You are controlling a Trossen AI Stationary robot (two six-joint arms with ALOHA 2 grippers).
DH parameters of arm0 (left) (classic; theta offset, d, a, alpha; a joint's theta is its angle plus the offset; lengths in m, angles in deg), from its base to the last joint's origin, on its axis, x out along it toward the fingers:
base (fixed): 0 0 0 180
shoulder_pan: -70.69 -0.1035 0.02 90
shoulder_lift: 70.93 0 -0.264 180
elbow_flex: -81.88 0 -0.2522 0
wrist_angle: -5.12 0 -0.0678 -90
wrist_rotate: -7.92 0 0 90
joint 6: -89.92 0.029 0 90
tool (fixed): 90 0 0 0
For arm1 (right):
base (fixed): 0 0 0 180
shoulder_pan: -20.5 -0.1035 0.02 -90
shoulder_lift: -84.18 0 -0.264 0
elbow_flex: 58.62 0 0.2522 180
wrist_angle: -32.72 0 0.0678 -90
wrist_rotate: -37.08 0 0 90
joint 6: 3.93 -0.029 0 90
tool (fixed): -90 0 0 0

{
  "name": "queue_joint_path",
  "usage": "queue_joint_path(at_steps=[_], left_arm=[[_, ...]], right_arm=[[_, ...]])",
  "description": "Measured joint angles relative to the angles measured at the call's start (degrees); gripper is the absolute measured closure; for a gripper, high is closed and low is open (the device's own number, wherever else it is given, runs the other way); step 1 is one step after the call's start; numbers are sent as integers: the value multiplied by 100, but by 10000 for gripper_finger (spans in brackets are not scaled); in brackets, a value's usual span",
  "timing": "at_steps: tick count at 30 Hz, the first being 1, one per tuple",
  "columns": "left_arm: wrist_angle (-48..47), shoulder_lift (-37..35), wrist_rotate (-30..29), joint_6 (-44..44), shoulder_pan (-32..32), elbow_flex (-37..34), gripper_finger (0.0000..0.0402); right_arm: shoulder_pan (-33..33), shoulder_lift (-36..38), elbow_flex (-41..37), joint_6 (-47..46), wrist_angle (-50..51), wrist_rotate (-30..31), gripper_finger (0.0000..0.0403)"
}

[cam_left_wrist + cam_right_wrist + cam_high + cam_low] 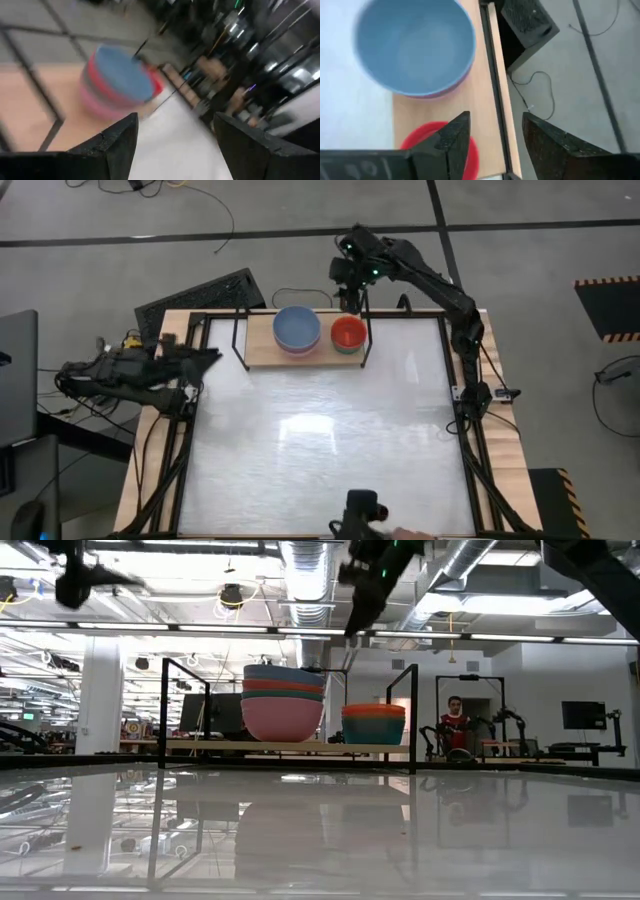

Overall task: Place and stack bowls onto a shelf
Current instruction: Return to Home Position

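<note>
The shelf [262, 350], a light-wood board with thin black uprights, stands at the table's far edge. Two stacks of bowls rest on it. The left stack [283, 705] has a pale pink bowl at the bottom and a grey-blue bowl [297, 328] on top. The right stack [373, 725] has a teal bowl below and a red bowl [348, 332] on top. My right gripper [350, 300] hangs open high above the shelf's far edge, by the red bowl [422, 140], holding nothing. My left gripper [205, 357] waits open and raised at the table's left edge, pointing at the shelf [30, 95].
White tabletop [320, 440] lies inside a black frame. A dark slab [200, 295] and cables lie on the floor beyond the far left corner. A camera mount [362, 512] stands at the near edge. A person [456, 720] sits in the room behind.
</note>
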Motion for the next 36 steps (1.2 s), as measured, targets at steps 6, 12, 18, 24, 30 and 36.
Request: queue_joint_path(at_steps=[6,12,18,24,30,36], left_arm=[[391,-5,-246,449,0,864,157],[-242,-7,-267,1910,0,1468,157],[218,-2,270,2895,0,1700,157],[269,-9,535,3049,0,2167,157],[202,-11,805,2594,46,2047,157],[412,-6,1098,2001,154,1240,157]], right_arm=[[-369,641,-54,170,451,1072,199],[-296,1614,-48,-743,634,-311,199],[301,2661,-54,-585,1123,-2851,200],[958,3745,-54,-894,1228,-2804,200],[1433,4732,-433,-982,1178,-2817,200],[1602,5965,-2892,-1712,-557,-2848,200]])
